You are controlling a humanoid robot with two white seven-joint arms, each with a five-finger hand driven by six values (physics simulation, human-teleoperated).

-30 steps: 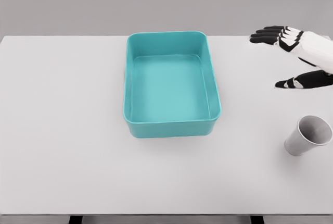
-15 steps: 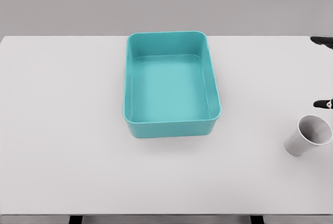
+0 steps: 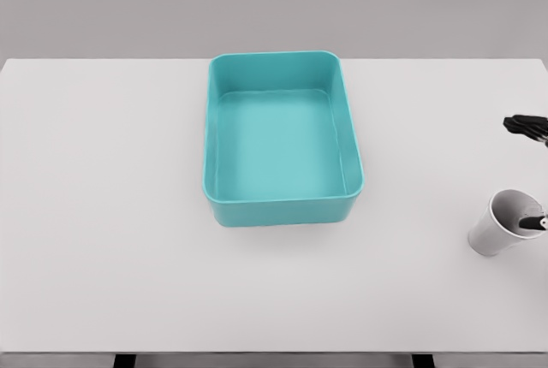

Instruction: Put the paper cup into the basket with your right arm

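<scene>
Head view, right hand (image 3: 529, 171) barely in frame at right edge, fingertips (image 3: 521, 124) above paper cup (image 3: 505, 224), grip unclear, teal basket (image 3: 282, 205) mid-table.

I can't find any words, numbers or signs to read. My paper cup (image 3: 507, 222) is plain white, and the blue-green basket (image 3: 282, 205) has no label. The white table (image 3: 111, 214) has no writing either.

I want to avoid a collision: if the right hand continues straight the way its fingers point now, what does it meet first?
Only fingertips of the right hand show, pointing left. Bare table lies ahead, then the basket; the paper cup sits by the lower fingertip. Depth is unclear.
</scene>
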